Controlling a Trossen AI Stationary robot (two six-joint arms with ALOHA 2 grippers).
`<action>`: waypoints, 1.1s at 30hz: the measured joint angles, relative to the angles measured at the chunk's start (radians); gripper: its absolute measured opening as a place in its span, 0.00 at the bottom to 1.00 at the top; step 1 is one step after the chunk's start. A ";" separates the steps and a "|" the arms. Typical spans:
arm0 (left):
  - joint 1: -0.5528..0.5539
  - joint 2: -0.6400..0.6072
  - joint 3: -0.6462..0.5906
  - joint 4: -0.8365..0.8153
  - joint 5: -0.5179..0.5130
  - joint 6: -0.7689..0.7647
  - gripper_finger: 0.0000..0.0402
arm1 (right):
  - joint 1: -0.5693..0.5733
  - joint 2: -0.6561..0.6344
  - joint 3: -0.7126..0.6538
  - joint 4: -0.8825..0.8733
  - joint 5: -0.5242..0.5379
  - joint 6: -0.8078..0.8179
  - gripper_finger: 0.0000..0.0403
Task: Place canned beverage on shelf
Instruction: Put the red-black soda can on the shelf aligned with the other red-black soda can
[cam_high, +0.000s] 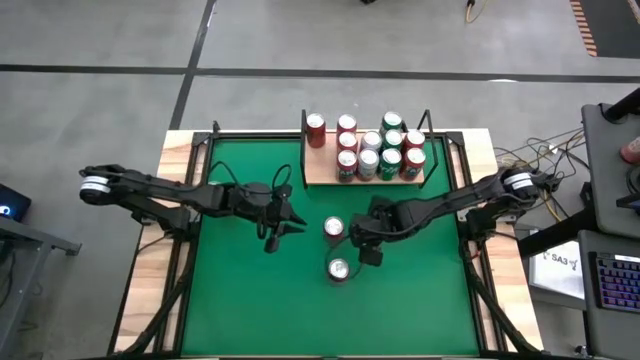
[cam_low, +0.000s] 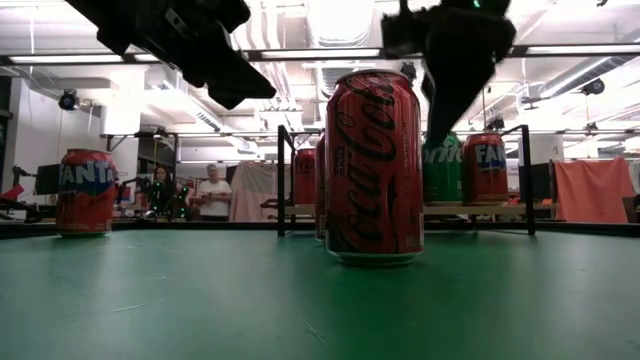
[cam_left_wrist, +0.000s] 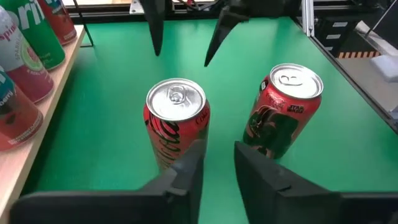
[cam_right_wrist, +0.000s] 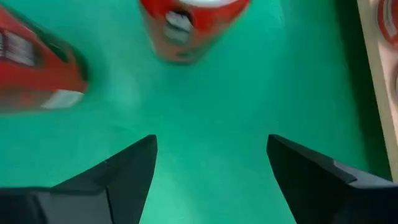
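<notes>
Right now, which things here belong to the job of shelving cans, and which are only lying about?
Job: three cans on the felt; shelf; right gripper, jaws open; left gripper.
Lying about: keyboard; cables.

Green table (cam_high: 240, 290): three cans (cam_high: 334, 229), wooden shelf (cam_high: 318, 172) bearing eleven cans.

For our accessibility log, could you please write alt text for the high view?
Two cans stand on green felt between two dark arms, with the right hand open beside them and the left hand farther left. Behind them, a wooden shelf holds about ten red and green cans.
</notes>
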 joint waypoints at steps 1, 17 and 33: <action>0.000 0.004 -0.003 0.010 0.000 0.003 0.21 | 0.000 -0.014 -0.034 0.031 0.000 -0.005 0.72; 0.000 0.224 -0.012 0.149 0.000 0.038 0.62 | 0.000 -0.112 -0.423 0.715 0.084 -0.083 0.68; 0.000 0.364 -0.011 0.321 -0.004 0.024 0.63 | -0.003 -0.079 -0.462 1.013 0.140 -0.186 0.68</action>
